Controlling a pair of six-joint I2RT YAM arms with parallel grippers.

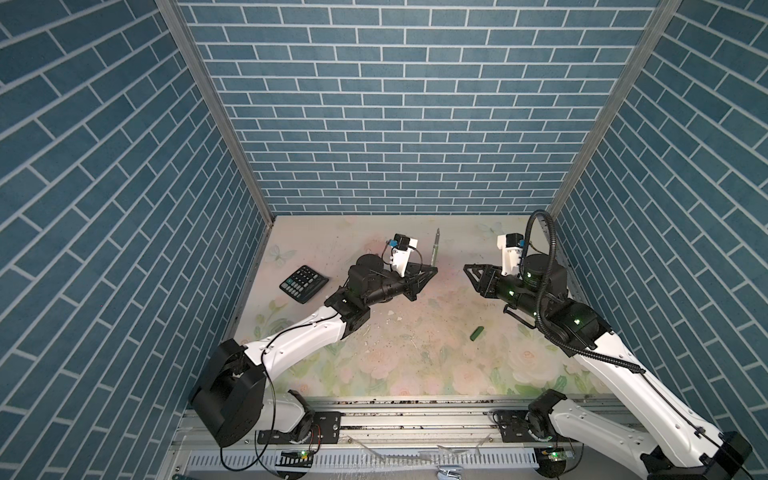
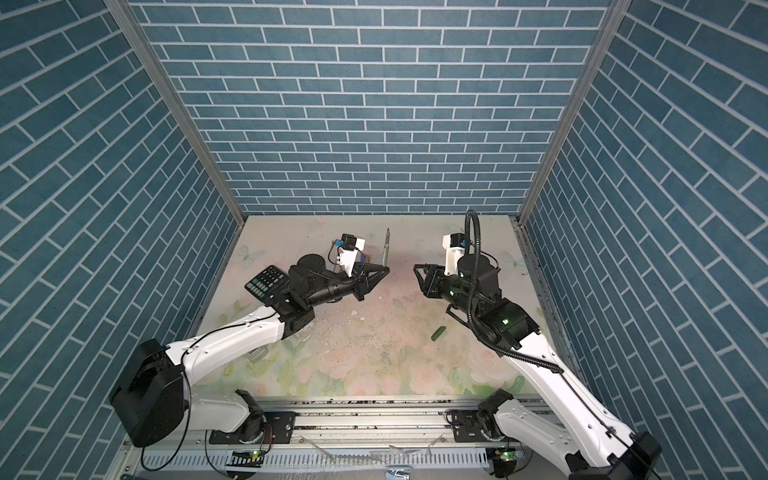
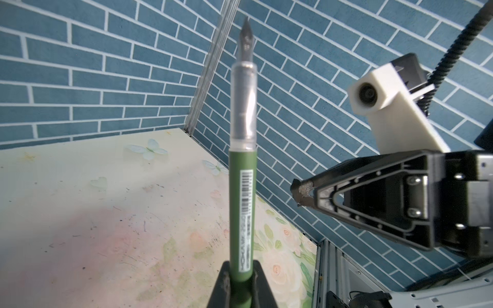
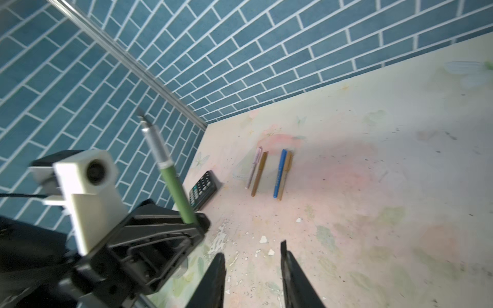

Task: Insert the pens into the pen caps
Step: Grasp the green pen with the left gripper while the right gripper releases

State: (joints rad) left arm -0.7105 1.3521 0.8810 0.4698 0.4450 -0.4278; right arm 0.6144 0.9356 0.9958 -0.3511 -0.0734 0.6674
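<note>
Green cap (image 1: pixel 477 333) lies loose on table (image 1: pixel 415 365), lower right of centre in both top views. R gripper (image 1: pixel 467 268) mid-frame, jaws partly apart, empty. L gripper (image 1: pixel 434 271) faces it, clamped on green pen (image 1: pixel 436 248), nib up. Calculator (image 1: pixel 303 284) centre-left. Right wrist cam: four other pens (image 4: pixel 280 173) flat on table near calculator.

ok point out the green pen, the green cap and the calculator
green pen (image 3: pixel 236 202): left wrist view, on its green barrel
green cap (image 1: pixel 477 333): in a top view, middle of the tube
calculator (image 1: pixel 303 284): in a top view, on its keypad
</note>
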